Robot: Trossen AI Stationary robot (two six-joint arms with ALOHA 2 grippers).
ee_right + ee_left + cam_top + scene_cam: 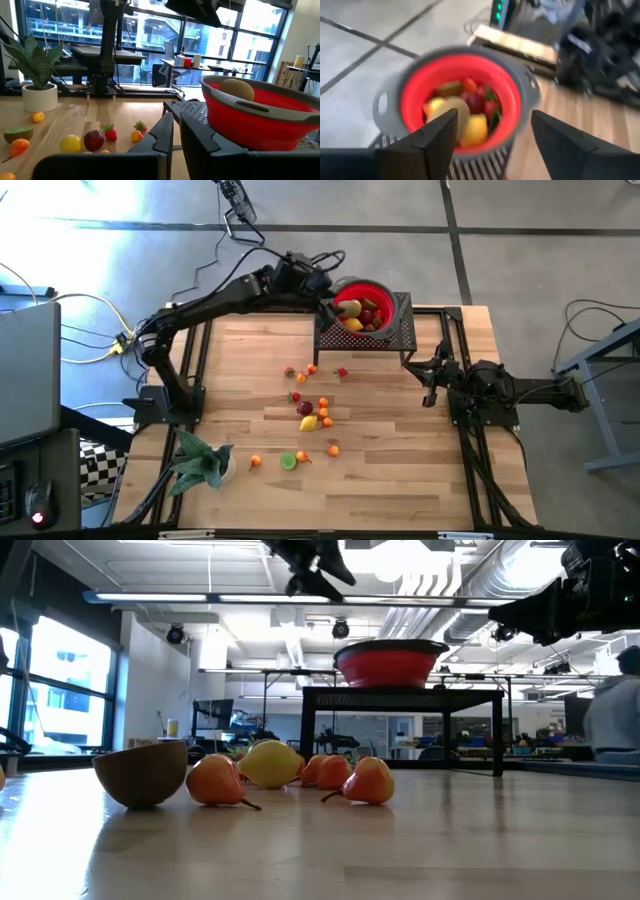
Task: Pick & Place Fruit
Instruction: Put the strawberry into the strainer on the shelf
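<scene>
Table first: we hang our left gripper, fingers apart and empty, over the red bowl of fruit, more fruit waits mid-table, and our right gripper rests closed nearby.

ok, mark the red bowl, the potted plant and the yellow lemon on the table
red bowl (383,293): high view, rim.
potted plant (197,461): high view, leaves.
yellow lemon (308,423): high view, middle.
</scene>
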